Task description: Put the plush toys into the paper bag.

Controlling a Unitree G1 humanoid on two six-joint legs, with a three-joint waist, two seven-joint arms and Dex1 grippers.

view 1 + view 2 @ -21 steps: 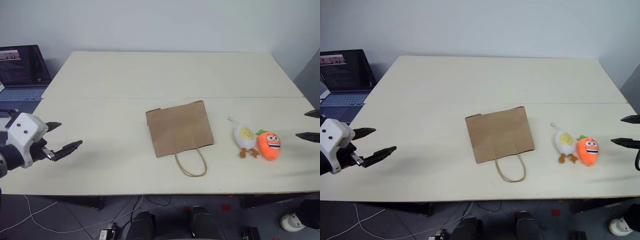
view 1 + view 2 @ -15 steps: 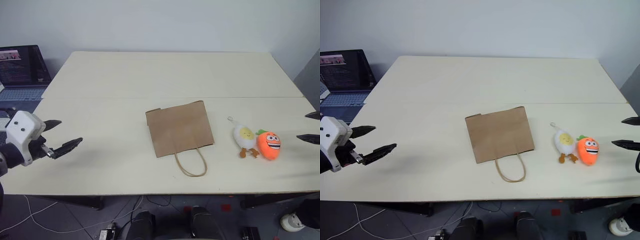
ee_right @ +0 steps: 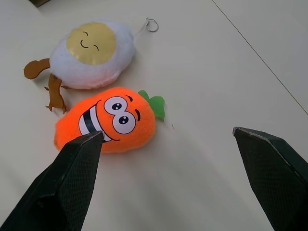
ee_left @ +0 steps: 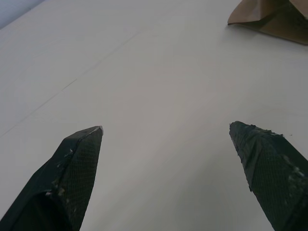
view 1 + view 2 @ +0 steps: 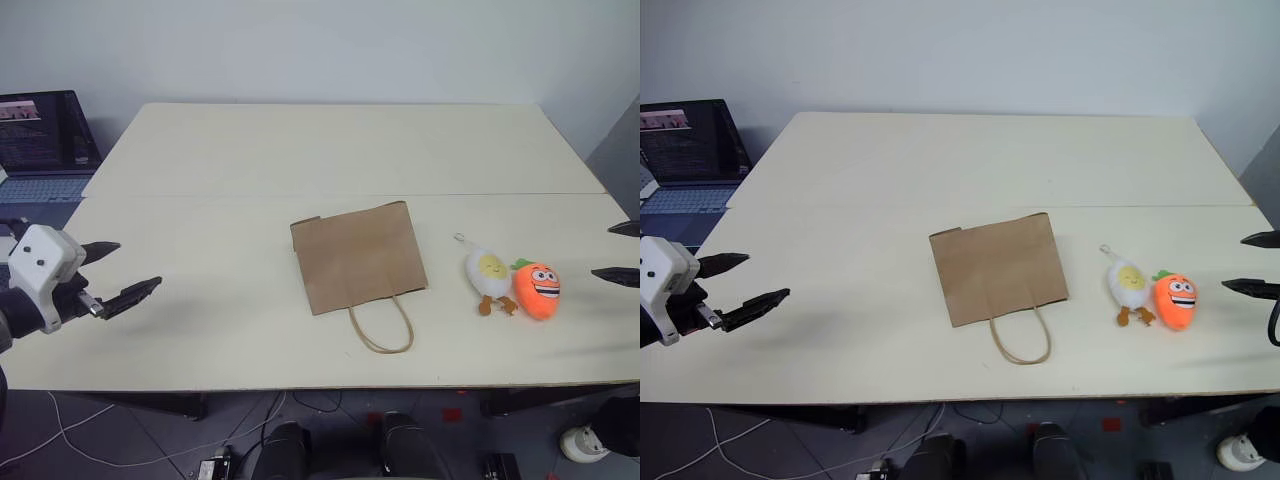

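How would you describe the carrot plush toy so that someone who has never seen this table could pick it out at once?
Start at the brown paper bag lying flat near the middle of the cream table. To its right, on the robot's right side, two small plush toys lie side by side. The carrot toy is the outer one, bright orange with a wide grin and a green top, unlike the white egg toy with brown legs beside it.

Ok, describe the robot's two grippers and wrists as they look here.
The left gripper has two black, tapered, pointed fingers with a fine mesh texture, mounted on a white boxy wrist housing with two small dark dots. The right gripper shows matching black pointed fingers.
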